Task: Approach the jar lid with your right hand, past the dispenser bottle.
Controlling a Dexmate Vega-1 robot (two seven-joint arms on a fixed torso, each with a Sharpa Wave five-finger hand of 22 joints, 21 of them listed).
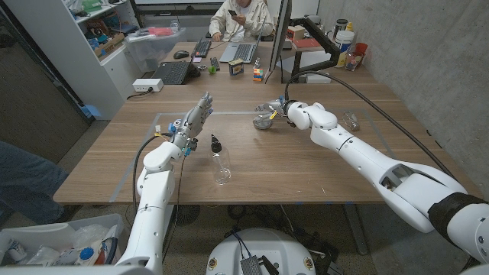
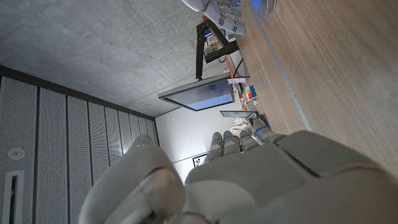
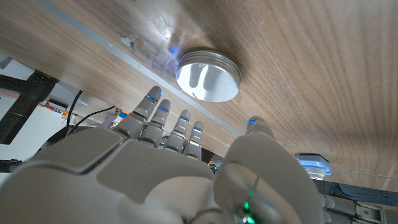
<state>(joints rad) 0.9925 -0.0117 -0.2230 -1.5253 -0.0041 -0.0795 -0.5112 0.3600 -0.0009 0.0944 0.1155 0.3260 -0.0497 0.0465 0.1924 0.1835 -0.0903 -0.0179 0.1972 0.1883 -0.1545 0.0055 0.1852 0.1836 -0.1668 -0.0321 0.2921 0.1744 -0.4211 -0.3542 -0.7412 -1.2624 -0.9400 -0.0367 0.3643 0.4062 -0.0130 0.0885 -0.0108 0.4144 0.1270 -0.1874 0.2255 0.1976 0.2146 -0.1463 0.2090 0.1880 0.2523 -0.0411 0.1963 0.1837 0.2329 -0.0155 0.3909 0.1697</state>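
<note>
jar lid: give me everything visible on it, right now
The jar lid is a round, shiny, metal-looking disc with a ribbed or threaded side band. Its broad face is smooth and mirrors the fingers reaching toward it. It lies flat on top of a clear jar on the wooden table, close to a strip of tape. The right hand hovers near with fingers spread and does not touch it in the right wrist view. In the head view the lid is partly hidden by that hand, beyond the dispenser bottle.
</note>
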